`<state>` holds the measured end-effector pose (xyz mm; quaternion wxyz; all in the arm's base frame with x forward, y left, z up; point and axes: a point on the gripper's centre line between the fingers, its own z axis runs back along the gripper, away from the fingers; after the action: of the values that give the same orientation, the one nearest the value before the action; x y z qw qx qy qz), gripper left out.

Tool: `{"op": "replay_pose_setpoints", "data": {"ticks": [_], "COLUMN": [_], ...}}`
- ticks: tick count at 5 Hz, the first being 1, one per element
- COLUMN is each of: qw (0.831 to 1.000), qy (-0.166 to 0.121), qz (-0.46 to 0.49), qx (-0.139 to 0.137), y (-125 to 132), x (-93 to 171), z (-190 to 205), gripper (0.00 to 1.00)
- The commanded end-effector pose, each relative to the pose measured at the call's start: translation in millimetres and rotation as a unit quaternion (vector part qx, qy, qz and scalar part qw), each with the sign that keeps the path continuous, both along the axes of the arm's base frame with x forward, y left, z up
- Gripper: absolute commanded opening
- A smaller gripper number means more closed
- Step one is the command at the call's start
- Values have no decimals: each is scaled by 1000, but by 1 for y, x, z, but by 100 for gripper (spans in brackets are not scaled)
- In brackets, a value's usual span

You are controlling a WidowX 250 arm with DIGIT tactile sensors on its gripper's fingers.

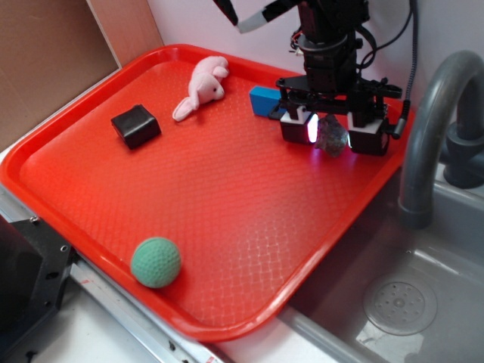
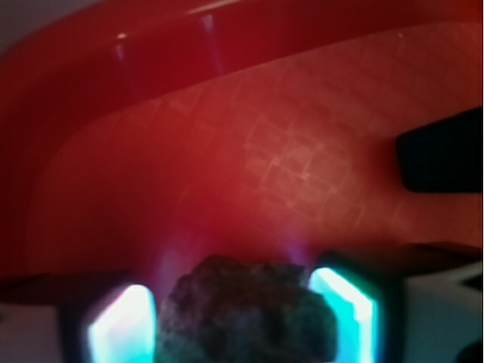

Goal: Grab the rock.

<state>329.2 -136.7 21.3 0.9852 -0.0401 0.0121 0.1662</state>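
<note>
The rock (image 1: pixel 332 138), a rough brown-grey lump, sits between the lit fingers of my gripper (image 1: pixel 330 141) at the far right of the red tray (image 1: pixel 227 197), close to the rim. The wrist view shows the rock (image 2: pixel 246 310) filling the gap between the two glowing pads (image 2: pixel 119 325). It touches the right pad and lies tight against the left one. My gripper (image 2: pixel 234 321) is shut on it. The frames do not show whether the rock rests on the tray or hangs just above it.
A blue block (image 1: pixel 265 100) lies just left of the gripper. A pink plush toy (image 1: pixel 201 87) and a black cube (image 1: pixel 136 125) lie at the back left, and a green ball (image 1: pixel 156 262) at the front. A grey sink (image 1: pixel 401 302) and its faucet (image 1: pixel 431 128) border the tray's right side.
</note>
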Motion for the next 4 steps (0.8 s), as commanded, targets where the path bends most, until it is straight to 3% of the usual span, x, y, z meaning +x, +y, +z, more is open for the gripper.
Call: {"op": "replay_pose_setpoints", "data": {"ticks": [1,2,3,4], "qw": [998,992,986,977], "qy": [-41,-68,-91,-86], "qz": [33,98,139,193], "qx": [27,48,34,31], "y": [9,34,65,97], "x": [1,-22,-54,-100], "z": [43,93,142,191], "gripper": [0,0,0,0]}}
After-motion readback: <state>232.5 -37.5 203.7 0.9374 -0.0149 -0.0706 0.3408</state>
